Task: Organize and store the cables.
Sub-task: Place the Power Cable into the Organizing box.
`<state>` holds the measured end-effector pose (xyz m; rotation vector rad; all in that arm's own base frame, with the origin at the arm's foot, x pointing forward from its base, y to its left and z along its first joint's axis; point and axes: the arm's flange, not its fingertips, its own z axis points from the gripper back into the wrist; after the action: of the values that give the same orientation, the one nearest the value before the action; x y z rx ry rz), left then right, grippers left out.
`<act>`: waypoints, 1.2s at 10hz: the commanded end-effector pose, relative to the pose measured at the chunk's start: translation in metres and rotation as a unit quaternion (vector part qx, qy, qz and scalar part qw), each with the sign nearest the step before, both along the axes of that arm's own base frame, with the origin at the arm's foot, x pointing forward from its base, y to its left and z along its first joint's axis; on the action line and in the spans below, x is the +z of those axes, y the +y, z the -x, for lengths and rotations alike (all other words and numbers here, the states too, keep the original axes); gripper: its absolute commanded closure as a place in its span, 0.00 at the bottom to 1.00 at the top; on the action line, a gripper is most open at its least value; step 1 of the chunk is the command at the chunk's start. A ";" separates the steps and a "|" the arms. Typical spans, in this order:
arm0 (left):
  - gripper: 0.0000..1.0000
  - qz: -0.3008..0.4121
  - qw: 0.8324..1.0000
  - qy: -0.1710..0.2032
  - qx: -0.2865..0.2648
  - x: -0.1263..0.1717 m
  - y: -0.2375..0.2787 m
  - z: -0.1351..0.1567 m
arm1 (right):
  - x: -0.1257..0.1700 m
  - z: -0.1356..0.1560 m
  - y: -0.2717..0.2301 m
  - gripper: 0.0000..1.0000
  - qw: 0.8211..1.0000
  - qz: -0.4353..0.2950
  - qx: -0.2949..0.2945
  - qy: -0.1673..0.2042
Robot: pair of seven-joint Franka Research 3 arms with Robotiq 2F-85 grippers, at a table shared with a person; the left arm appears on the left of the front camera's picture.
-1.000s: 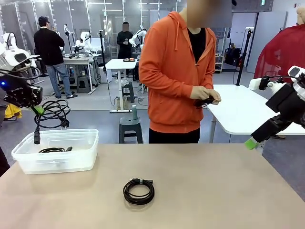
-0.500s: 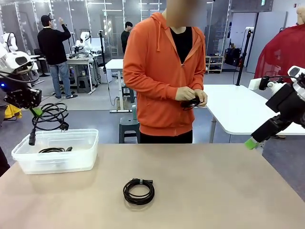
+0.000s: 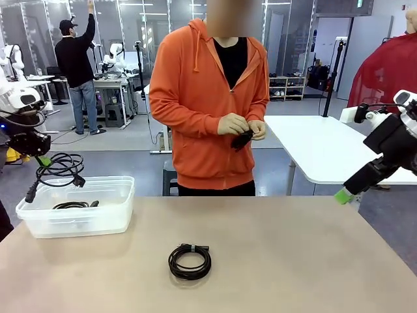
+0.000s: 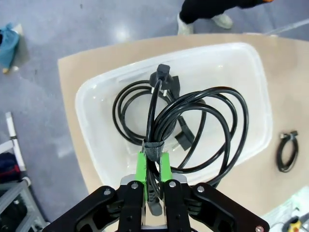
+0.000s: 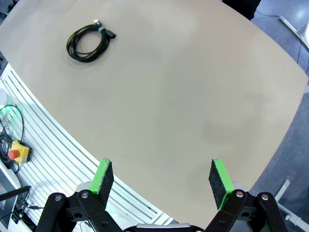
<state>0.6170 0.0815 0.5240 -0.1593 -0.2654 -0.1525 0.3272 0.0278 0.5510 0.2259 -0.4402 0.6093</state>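
My left gripper (image 3: 43, 160) (image 4: 152, 166) is shut on a coiled black cable (image 3: 60, 165) (image 4: 203, 123), which hangs above the left end of the clear plastic bin (image 3: 120, 215) (image 4: 251, 67). Its plug (image 3: 30, 193) dangles over the bin. Inside the bin lies another coiled cable (image 3: 73, 205) (image 4: 130, 104). A third coil, tied with a band (image 3: 189, 261) (image 5: 87, 41), rests on the table in front of the middle. The person at the far side holds a small black cable (image 3: 242, 139) in both hands. My right gripper (image 3: 342, 195) (image 5: 161, 179) hangs open off the table's right edge.
The tan table (image 3: 293, 254) has free room across its right half. A white table (image 3: 326, 153) stands behind on the right. In the right wrist view, a slatted frame with a red stop button (image 5: 13, 153) lies below the table edge.
My left gripper has moved left and slightly lower with the hanging cable. The person has stepped to the left, still handling the small cable. The right arm has stayed still.
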 end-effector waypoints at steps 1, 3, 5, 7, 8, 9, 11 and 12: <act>0.87 0.039 0.999 0.009 0.018 0.001 0.008 -0.024 | 0.002 -0.001 0.001 0.00 1.000 0.004 0.000 0.003; 0.87 0.043 0.999 0.015 0.022 -0.017 0.009 -0.045 | 0.002 -0.001 0.001 0.00 1.000 0.004 0.000 0.003; 0.87 0.032 0.998 0.029 0.045 -0.041 0.012 -0.064 | 0.002 -0.001 0.001 0.00 1.000 0.004 0.000 0.003; 0.87 0.049 0.996 0.054 0.052 -0.067 0.015 -0.079 | 0.002 -0.001 0.001 0.00 1.000 0.004 0.000 0.003; 0.87 0.047 0.995 0.066 0.061 -0.080 0.017 -0.082 | 0.002 -0.001 0.001 0.00 1.000 0.004 0.000 0.003; 0.87 0.038 0.994 0.079 0.068 -0.093 0.018 -0.083 | 0.002 -0.001 0.001 0.00 1.000 0.004 0.000 0.003; 0.87 0.010 0.993 0.082 0.079 -0.110 0.015 -0.085 | 0.002 -0.001 0.001 0.00 1.000 0.004 0.000 0.003; 0.87 0.015 0.993 0.094 0.075 -0.112 0.010 -0.081 | 0.002 -0.001 0.001 0.00 1.000 0.004 0.000 0.003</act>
<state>0.6939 0.0980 0.4077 -0.1885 -0.1117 0.0102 0.3273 0.0278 0.5509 0.2259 -0.4401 0.6093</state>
